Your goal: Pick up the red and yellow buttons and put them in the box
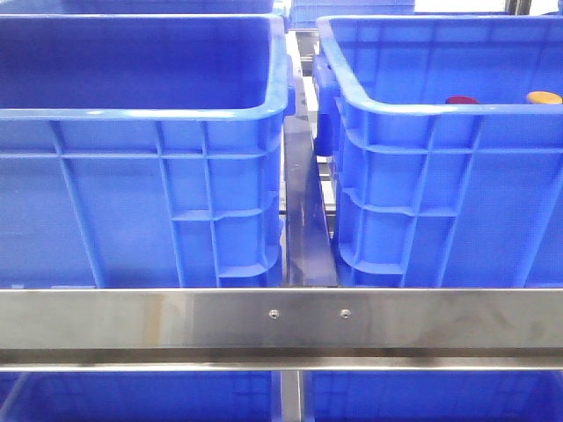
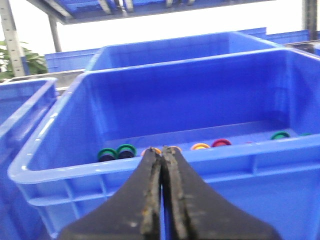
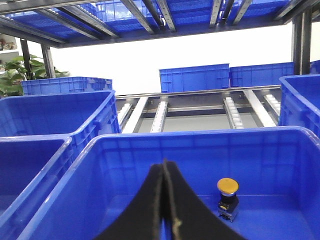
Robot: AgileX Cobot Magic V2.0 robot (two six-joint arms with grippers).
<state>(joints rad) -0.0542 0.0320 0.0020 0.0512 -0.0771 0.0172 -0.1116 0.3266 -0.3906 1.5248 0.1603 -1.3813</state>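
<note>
In the front view, a red button [image 1: 461, 99] and a yellow button [image 1: 544, 97] peek over the near rim of the right blue crate [image 1: 440, 110]. The left blue crate [image 1: 132, 112] shows no contents. Neither gripper shows in the front view. In the left wrist view my left gripper [image 2: 162, 150] is shut and empty, outside the near wall of a crate [image 2: 100, 167] that holds a red button [image 2: 221, 142], a yellow-orange button [image 2: 200, 146] and several others. In the right wrist view my right gripper [image 3: 165, 162] is shut and empty above a crate [image 3: 200, 134] holding one yellow-capped button [image 3: 228, 186] on a black body.
Green buttons [image 2: 116, 151] lie in the crate in the left wrist view. A steel rail [image 1: 281, 318] crosses in front of both crates, with a dark gap [image 1: 308, 211] between them. More blue crates [image 3: 195, 79] and roller tracks [image 3: 235, 112] stand beyond.
</note>
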